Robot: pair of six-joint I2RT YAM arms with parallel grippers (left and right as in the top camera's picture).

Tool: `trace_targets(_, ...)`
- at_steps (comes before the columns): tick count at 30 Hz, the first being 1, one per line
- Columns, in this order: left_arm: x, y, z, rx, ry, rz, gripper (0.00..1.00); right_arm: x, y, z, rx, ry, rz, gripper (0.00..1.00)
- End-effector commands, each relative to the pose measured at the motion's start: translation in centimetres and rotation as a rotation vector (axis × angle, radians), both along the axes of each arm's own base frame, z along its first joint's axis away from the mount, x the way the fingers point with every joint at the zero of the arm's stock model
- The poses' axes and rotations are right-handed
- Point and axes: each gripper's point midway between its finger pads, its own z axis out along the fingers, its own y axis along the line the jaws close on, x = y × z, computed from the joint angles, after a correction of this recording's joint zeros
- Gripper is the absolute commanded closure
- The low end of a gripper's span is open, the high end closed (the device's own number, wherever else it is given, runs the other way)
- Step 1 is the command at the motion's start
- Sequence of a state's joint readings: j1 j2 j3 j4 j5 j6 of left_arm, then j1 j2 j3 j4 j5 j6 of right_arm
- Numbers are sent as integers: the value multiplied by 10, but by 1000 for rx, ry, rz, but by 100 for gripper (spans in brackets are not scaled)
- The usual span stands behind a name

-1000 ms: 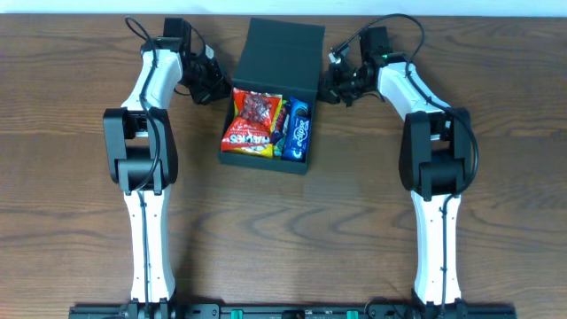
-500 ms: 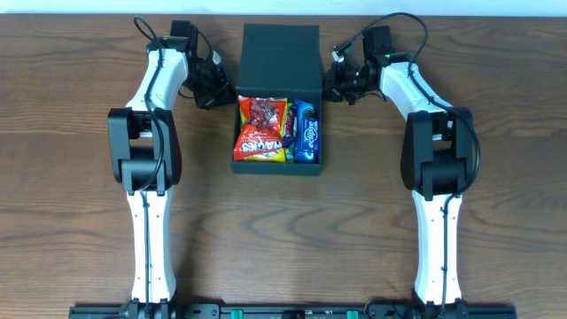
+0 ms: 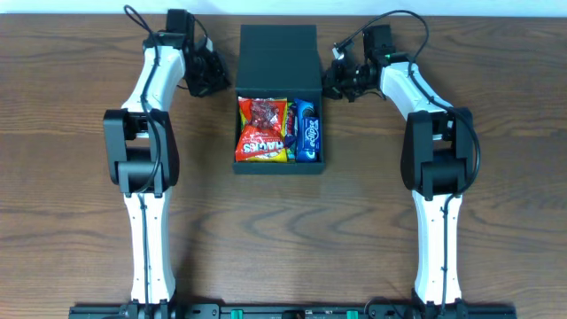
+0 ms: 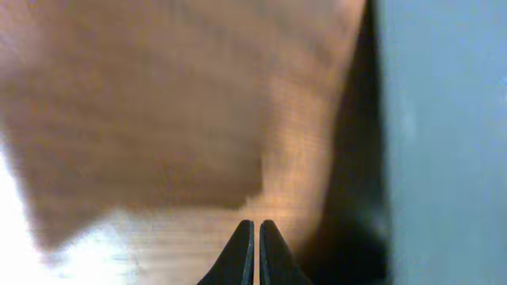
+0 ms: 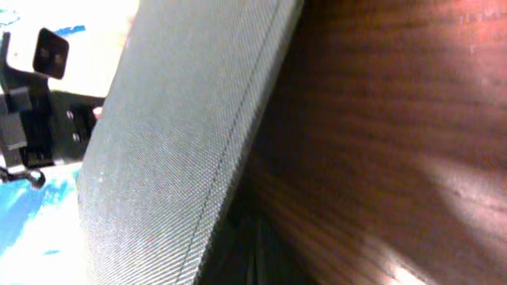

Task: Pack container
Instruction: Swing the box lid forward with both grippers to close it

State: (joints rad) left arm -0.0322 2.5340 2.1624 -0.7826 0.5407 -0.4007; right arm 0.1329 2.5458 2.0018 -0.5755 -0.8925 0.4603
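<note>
It looked like a robotics lab; the left arm (image 3: 142, 221) and right arm (image 3: 438, 221) stood mounted at a wood-grain table (image 3: 283, 239).

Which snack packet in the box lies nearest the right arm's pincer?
The blue packet, along the right wall of the box; the larger red packet sits on the left, farther from the right pincer.

Dark green container (image 3: 279, 62), lid open, snack-filled
</note>
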Motion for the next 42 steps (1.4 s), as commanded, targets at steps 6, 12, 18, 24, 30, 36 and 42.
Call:
trace_targets(6, 28, -5, 27, -77, -105, 51, 94, 3, 1, -2, 13, -12, 7, 99)
trace_targets(12, 32, -17, 12, -180, -77, 71, 94, 3, 2, -2, 20, -11, 10, 99)
trace_targets(18, 28, -26, 6, -183, -55, 60, 94, 4, 2, -1, 20, -16, 10, 98)
trace_targets(24, 22, -26, -1, -182, -21, 63, 94, 6, 3, 2, 32, -34, 15, 98)
trace_targets(30, 20, -36, -12, -255, 17, 60, 94, 5, 5, 3, 42, -32, 21, 98)
trace_targets(36, 26, -46, -3, -309, -27, 24, 94, 2, 9, 9, 76, -54, 54, 98)
trace_targets(42, 32, -53, 20, -365, -107, -47, 94, 12, 10, 41, 116, -173, 105, 98)
